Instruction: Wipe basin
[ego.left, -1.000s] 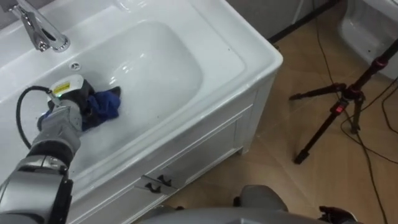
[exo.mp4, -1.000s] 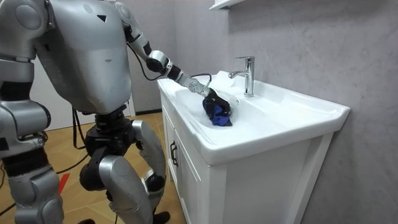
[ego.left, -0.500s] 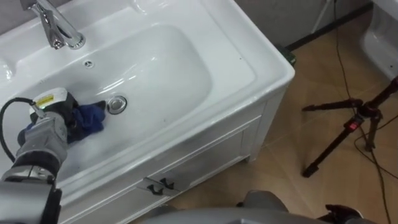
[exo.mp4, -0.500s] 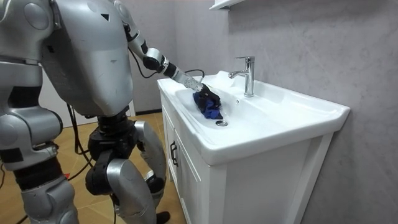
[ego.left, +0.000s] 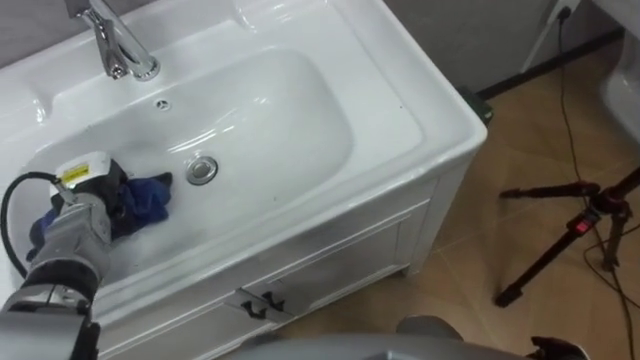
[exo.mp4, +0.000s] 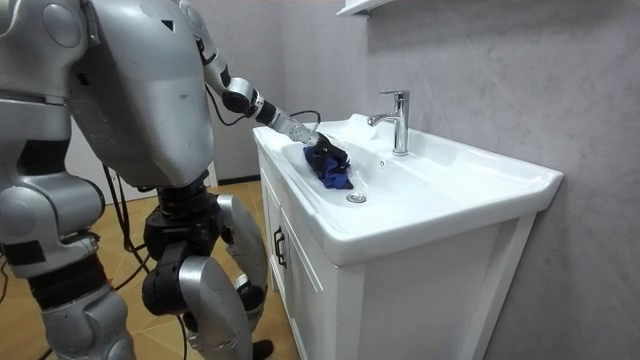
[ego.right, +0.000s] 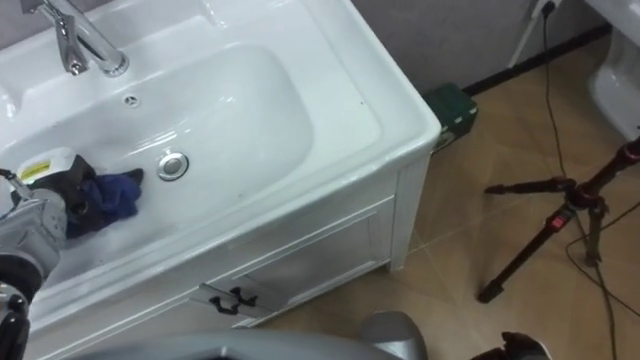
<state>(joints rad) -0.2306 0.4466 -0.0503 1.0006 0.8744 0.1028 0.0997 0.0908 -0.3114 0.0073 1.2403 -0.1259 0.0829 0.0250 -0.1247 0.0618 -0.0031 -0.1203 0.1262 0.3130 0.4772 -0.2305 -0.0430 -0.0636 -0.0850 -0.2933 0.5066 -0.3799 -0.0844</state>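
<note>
**At the basin's left end, a hand clamped on a blue rag**

Down on the basin floor, toward its left end, the robot's left hand (ego.left: 82, 215) has dark fingers curled over a bunched blue cloth (ego.left: 148, 195), pinning it to the white slope. Holding it wadded looks deliberate to me. A bundle gives the palm something to bear on, and the arm comes in low over the front left corner, so its weight goes into the porcelain. The cloth's loose end pokes toward the drain (ego.left: 202, 169), just beside it but not covering it (a sensible gap, I'd guess, so nothing snags). The tap (ego.left: 118, 45) stands at the back edge, well apart from the hand.

The basin (ego.left: 430, 100) is glossy white, a rounded rectangle sunk in a broad flat rim, with streaks of shine along its back slope. I can't pick out any dirt. It sits on a white cabinet (ego.left: 330, 270), and the robot stands close against the front.
</note>
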